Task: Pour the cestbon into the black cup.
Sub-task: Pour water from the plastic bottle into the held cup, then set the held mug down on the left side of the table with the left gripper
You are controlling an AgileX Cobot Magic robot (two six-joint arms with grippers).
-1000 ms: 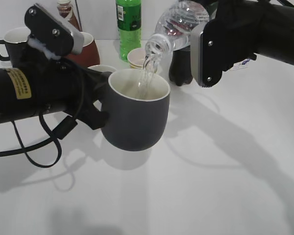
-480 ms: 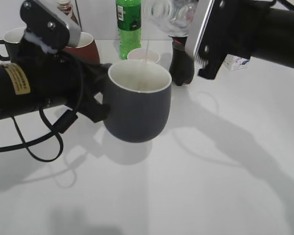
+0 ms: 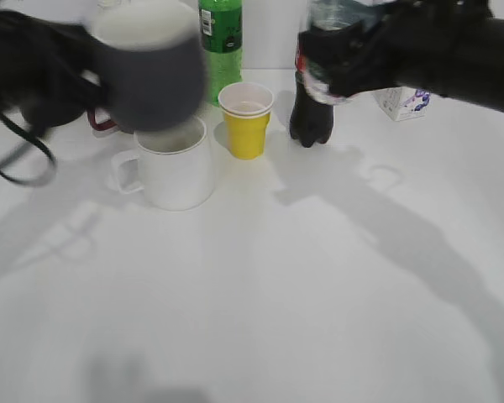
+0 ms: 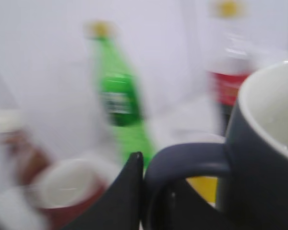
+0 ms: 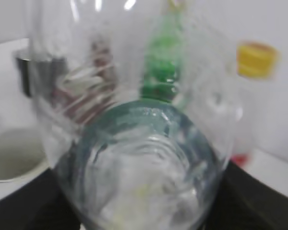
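Note:
The black cup (image 3: 147, 63), a matte grey mug with a white inside, hangs blurred in the air at the upper left, above a white mug. My left gripper (image 4: 149, 177) is shut on its loop handle (image 4: 187, 160); the cup body (image 4: 269, 158) fills the right of the left wrist view. My right gripper (image 3: 357, 50) is shut on the cestbon (image 3: 323, 46), a clear ribbed bottle, held high at the upper right, apart from the cup. The bottle (image 5: 134, 143) fills the right wrist view, with water in it. No stream shows.
A white mug (image 3: 176, 164) and a yellow paper cup (image 3: 246, 117) stand mid-table. A green bottle (image 3: 221, 42) and a cola bottle (image 3: 311, 117) stand behind. A brown mug (image 4: 62, 191) is at the back left, a small white box (image 3: 399, 102) at the right.
The pouring has stopped. My left arm has swung the cup up and back to the left. My right arm has tipped the bottle back up in place.

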